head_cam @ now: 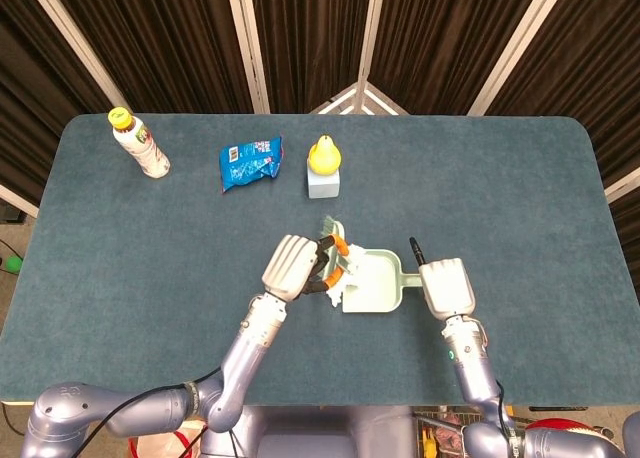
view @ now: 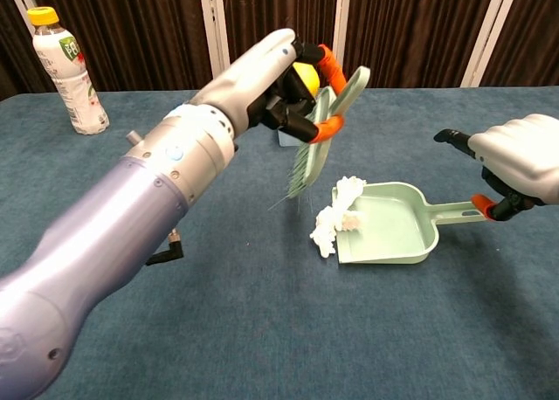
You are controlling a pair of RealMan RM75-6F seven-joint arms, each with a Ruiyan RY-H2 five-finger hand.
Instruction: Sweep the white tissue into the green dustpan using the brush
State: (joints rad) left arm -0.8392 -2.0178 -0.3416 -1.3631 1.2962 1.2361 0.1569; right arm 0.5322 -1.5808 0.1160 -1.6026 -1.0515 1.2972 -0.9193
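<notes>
The green dustpan [view: 393,230] [head_cam: 378,283] lies flat on the blue table. The crumpled white tissue [view: 339,215] [head_cam: 334,290] sits on the pan's open lip, partly on the cloth. My left hand [view: 266,81] [head_cam: 289,267] grips the green brush [view: 316,129] [head_cam: 334,242], held in the air just left of the tissue with its bristles pointing down, apart from it. My right hand [view: 517,160] [head_cam: 447,287] is partly open at the end of the dustpan handle [view: 456,210], thumb raised.
A drink bottle [head_cam: 141,145] [view: 68,64] stands at the far left. A blue snack packet [head_cam: 250,163] and a yellow object on a pale blue block [head_cam: 322,168] lie behind the brush. The table's front edge runs close below both hands.
</notes>
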